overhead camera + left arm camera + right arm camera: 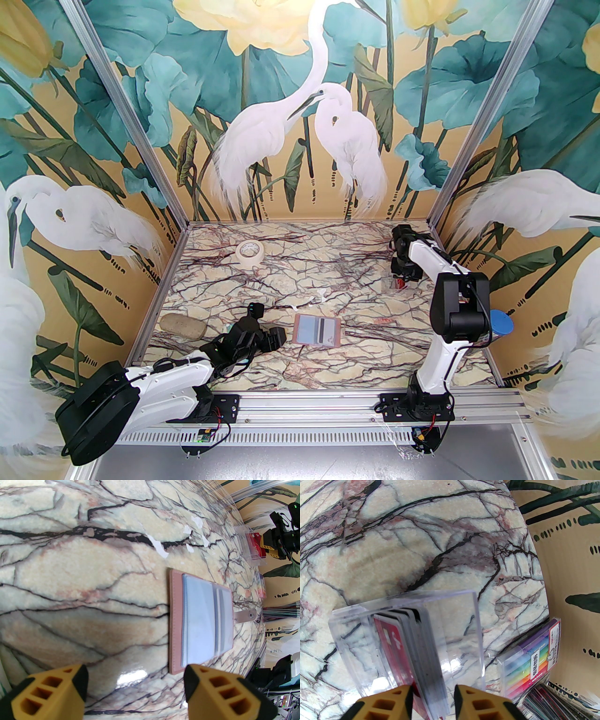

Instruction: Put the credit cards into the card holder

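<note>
Lying open & flat near table (300, 276) centre, pink holder (317, 330) has its blue-grey pockets up and its snap tab (246, 616) sticking out on the far side. Left end effector (276, 337) sits low just left of it, fingers wide apart, gripping nothing. In wrist view its (134, 679) right fingertip (194, 679) is close to the holder (200, 620) edge; contact can't be told. Bare table btwn them.

Cards (412, 648) stand on edge as a stack, red one outermost, inside a clear box (461, 625) at far right of table. Box walls rise around the stack. Right end effector (433, 692) is down over the box, fingers apart and straddling the stack: left finger by the red card, a small gap at the other. Not clamped. From above, right end effector (404, 276) covers most of the box (391, 283).

Other stuff: pen pack (532, 658) just right of box, near the wall. Tape roll (248, 253) far left-centre, well apart. Beige lump (183, 326) at left edge, behind left arm. Blue disc (500, 322) at right edge, behind right arm. White scraps (159, 548) on table beyond the holder.
</note>
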You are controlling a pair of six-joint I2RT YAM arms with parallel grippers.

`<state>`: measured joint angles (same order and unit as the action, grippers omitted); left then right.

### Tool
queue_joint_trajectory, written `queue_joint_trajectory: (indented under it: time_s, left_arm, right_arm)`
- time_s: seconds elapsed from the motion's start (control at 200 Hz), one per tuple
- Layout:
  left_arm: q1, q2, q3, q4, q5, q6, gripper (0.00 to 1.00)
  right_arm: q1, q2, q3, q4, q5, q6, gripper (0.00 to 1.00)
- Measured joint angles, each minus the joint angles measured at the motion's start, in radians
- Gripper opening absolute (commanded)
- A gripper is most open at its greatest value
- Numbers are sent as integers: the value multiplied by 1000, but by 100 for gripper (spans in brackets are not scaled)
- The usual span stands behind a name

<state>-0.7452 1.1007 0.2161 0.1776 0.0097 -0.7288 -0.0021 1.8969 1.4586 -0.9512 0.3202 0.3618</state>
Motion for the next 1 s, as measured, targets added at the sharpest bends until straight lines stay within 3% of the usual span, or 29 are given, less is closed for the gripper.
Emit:
queue_joint_trajectory:
  time_s: [0.27, 1.0]
  left_arm:
    - [0, 0, 0, 0, 0, 0, 72]
    - [8, 13, 3, 14, 3, 0, 72]
  right_arm:
    - [0, 0, 1, -4, 2, 0, 27]
    - [0, 0, 5, -12, 2, 0, 18]
